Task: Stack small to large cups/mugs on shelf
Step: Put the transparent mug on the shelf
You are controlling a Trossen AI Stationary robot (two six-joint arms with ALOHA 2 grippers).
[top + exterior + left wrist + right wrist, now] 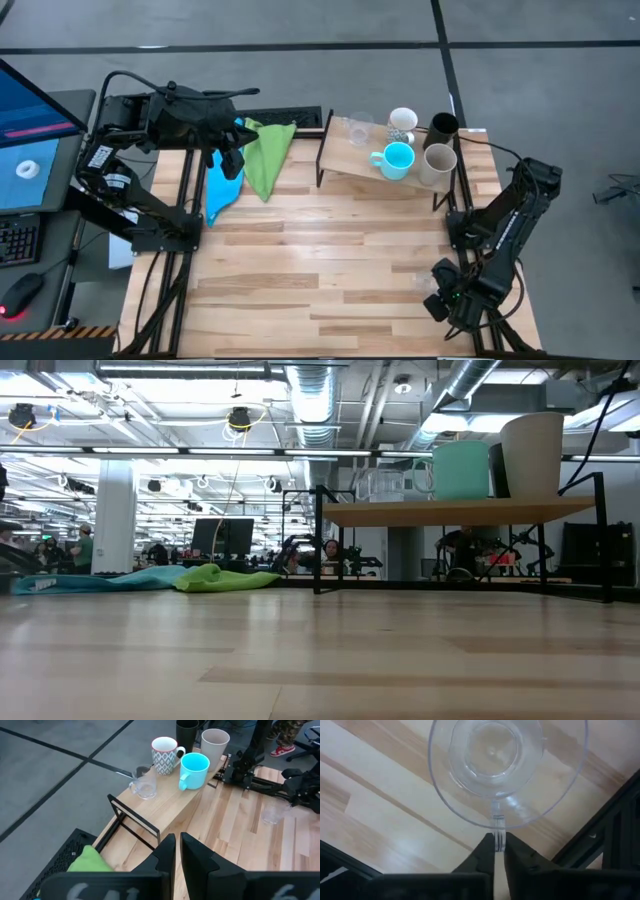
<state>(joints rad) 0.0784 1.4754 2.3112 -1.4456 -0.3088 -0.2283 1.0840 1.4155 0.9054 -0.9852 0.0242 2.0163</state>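
With five cups on the shelf [345, 158] unstacked, my right hand [499, 845] pinches the last clear cup's [507, 770] handle at the counter's near corner; left hand [178, 851] nearly closed, empty.

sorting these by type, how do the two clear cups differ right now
One clear cup stands free on the shelf beside the mugs; the other clear cup is off the shelf, over the table top, near the right edge. The right end effector is pinched on the second one's handle; nothing touches the first. Both are see-through, with handles.
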